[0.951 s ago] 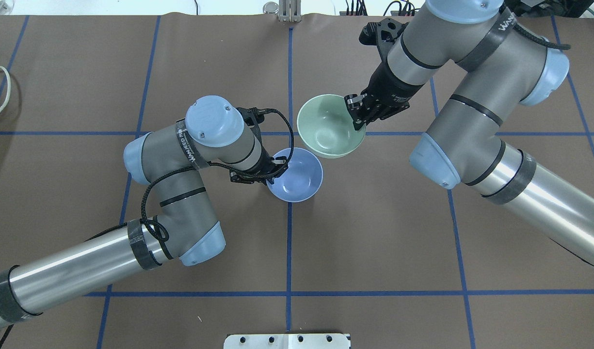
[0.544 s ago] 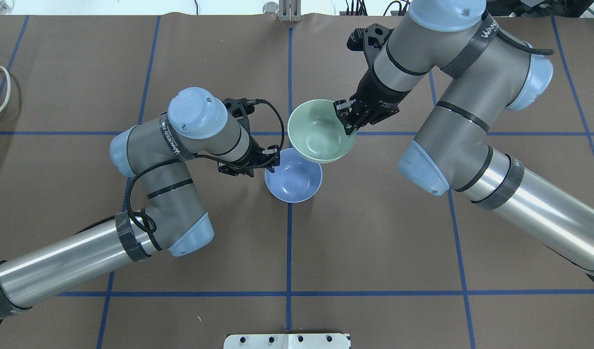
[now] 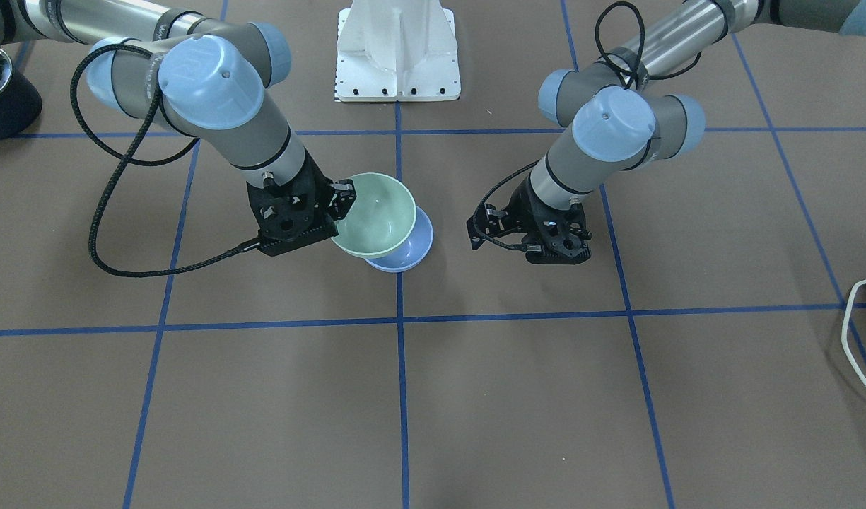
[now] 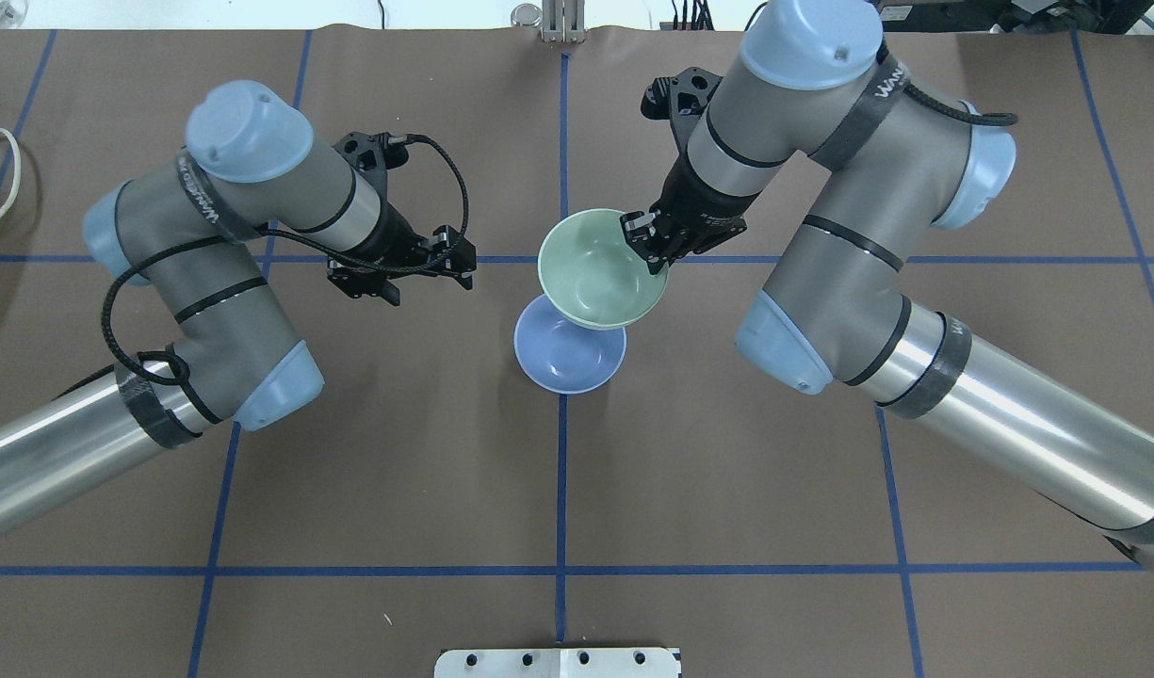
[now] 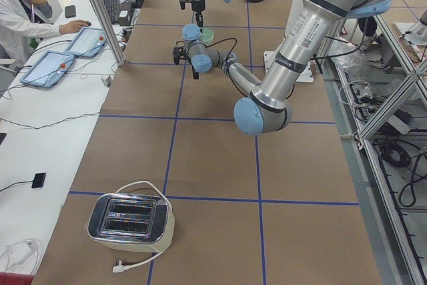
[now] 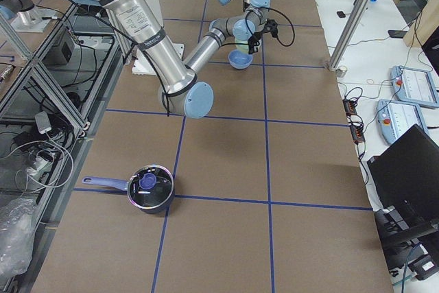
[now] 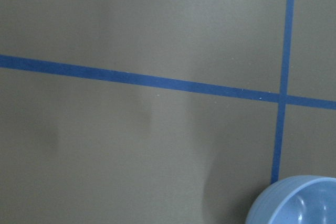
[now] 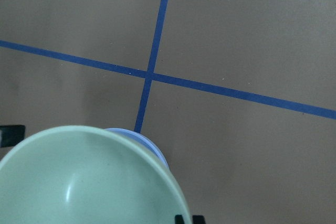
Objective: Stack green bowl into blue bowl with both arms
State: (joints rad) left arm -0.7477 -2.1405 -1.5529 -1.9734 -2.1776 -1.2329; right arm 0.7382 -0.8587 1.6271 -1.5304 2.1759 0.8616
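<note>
Right pincer is pinching the rim of the small pale mint-green plastic bowl, holding it above the periwinkle-blue plastic bowl (overlaps its far edge; not centred, not seated). The blue one sits on the brown desk. Left pincer looks spread and empty, off to the side, probably to keep the drop path clear. The rim grip leaves the green underside free to nest.

Right gripper points down, clamping the green bowl rim. Left gripper hangs empty, jaws apart.
</note>
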